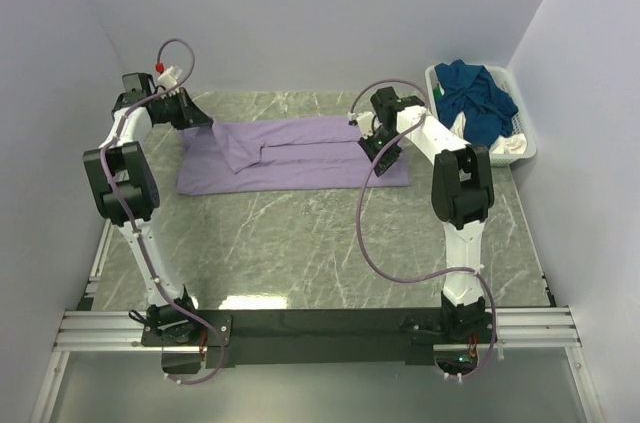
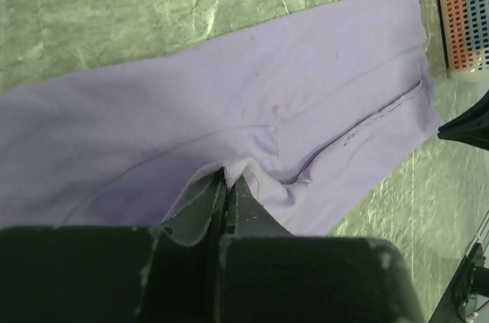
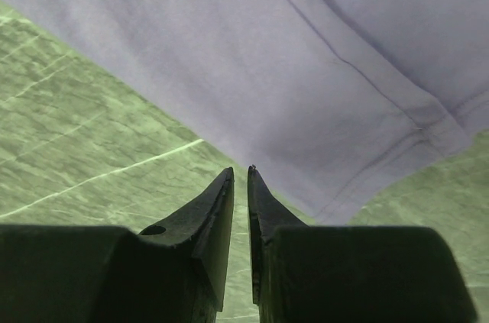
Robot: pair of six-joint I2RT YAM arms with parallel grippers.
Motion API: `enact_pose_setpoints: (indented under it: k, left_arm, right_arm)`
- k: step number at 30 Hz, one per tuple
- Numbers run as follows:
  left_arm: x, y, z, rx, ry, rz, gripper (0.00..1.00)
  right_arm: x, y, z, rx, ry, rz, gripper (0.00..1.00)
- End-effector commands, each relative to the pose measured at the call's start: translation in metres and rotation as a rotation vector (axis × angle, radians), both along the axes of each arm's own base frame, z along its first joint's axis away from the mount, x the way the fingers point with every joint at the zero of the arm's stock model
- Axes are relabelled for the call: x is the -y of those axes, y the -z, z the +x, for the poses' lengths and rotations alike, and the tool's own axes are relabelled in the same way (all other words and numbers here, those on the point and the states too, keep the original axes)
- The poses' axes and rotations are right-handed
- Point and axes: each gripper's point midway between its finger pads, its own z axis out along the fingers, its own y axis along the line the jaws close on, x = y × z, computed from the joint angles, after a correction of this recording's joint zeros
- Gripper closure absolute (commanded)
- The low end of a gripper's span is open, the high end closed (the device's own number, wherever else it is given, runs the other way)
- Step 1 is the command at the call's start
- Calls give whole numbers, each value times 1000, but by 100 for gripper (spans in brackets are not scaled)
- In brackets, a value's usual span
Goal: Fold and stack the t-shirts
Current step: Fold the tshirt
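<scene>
Green marble desk (image 1: 300,253) holds the lilac t-shirt (image 1: 300,155), flat in the middle. The left gripper (image 2: 229,179) is clamped on its left end. The right gripper (image 3: 241,172) hangs over its right end, slightly apart and empty. At the upper right, a white basket (image 1: 529,138) holds a teal t-shirt (image 1: 478,93) and a white t-shirt (image 1: 506,146).

A lilac t-shirt (image 1: 300,153) lies stretched between the left gripper (image 1: 205,121) and the right gripper (image 1: 368,143), each at one end. Past the right gripper, a white basket (image 1: 526,123) holds a crumpled teal t-shirt (image 1: 478,93).

Bright even overhead light, soft shadows, glare on table (image 1: 300,243), wrist foregrounds blurred
</scene>
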Motion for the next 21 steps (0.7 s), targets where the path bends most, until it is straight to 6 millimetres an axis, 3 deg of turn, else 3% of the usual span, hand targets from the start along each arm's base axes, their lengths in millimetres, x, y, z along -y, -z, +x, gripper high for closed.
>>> enact_pose_setpoints:
  k: [1,12,17,21]
  left_arm:
    - [0,-12,18,57,-7,1,99]
    - [-3,3,39,55,-27,5,99]
    - [-6,22,43,22,-42,-4,99]
    - [-9,48,44,-27,-52,3,99]
  right_arm:
    - [9,2,11,31,7,-15,80]
    - [15,6,13,24,21,-23,80]
    - [16,7,15,22,21,-25,80]
    - [14,5,15,25,20,-21,80]
